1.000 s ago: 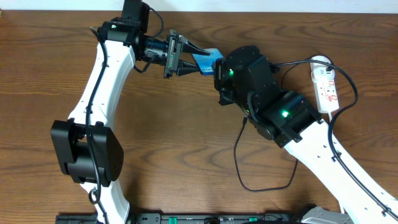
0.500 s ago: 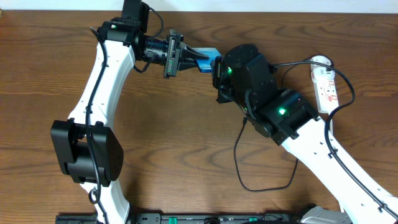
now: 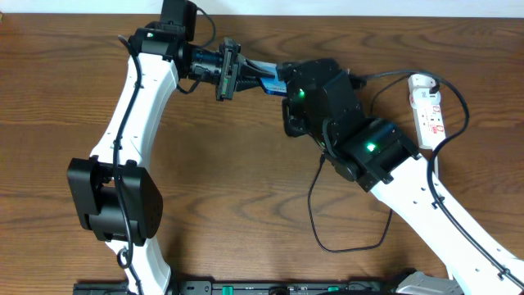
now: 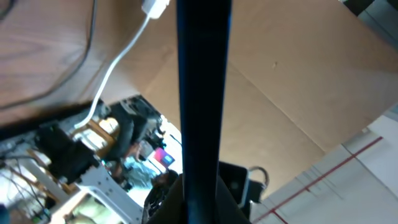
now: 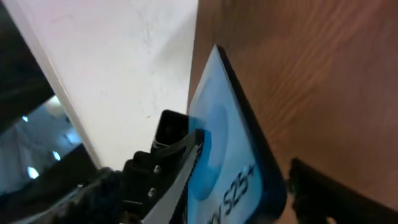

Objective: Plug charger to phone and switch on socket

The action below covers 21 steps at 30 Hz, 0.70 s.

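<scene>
Your right gripper (image 3: 288, 86) has crept in until the phone (image 3: 274, 82), pinched off the bench by the left gripper (image 3: 260, 75), shows only a blue sliver just ahead of it, so plugging looks imminent; it is spread wide.

You have the phone (image 3: 273, 82), slim with a bright blue screen and a dark frame, clamped in the left tool (image 3: 260, 79) and turned steeply onto its edge. In the right wrist view the screen reads "S25", and one finger (image 5: 180, 165) of that tool lies across it. The socket (image 3: 428, 111), a narrow white strip with red marks, lies flat on the tabletop (image 3: 65, 98), well apart from this tool. The charger (image 3: 312, 205), a thin black cable, makes a loop on the tabletop, also well apart from the tool. Its plug tip is hidden.
</scene>
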Tool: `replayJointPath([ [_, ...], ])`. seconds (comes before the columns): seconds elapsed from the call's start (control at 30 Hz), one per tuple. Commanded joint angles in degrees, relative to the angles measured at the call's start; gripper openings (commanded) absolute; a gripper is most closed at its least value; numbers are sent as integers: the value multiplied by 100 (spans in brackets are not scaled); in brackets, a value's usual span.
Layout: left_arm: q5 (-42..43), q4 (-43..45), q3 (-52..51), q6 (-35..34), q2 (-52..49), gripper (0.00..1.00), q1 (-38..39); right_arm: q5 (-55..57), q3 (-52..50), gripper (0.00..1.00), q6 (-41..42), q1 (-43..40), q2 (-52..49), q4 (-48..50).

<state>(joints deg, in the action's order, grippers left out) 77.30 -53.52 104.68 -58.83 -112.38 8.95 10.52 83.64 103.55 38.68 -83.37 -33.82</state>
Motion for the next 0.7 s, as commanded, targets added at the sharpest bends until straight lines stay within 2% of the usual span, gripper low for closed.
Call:
replayJointPath([
  [0.0,-264,144,66,245,170,7,-15,153,101,90,-1449,-229,195,-11],
  [0.1,-516,249,66,638,170,7,-17,-70,101,90,-2594,-575,400,-9],
  [0.17,-763,247,66,918,170,7,-28,-459,101,97,-3633,-914,540,-57],
  [0.27,-1058,245,66,1340,170,7,-55,-1252,101,99,-4868,-1469,667,-282],
  [0.4,-1290,245,66,1762,170,7,-52,-1703,101,99,-6118,-2129,645,-1193],
  [0.47,-1360,245,66,2179,170,7,-52,-1211,94,99,-6513,-2452,476,-2055],
  [0.53,-1399,243,66,2476,170,8,-52,-879,94,99,-6507,-2573,275,-2597],
  [0.67,-1493,232,55,2712,170,7,-52,-1010,90,99,-6509,-2509,-317,-3346],
])
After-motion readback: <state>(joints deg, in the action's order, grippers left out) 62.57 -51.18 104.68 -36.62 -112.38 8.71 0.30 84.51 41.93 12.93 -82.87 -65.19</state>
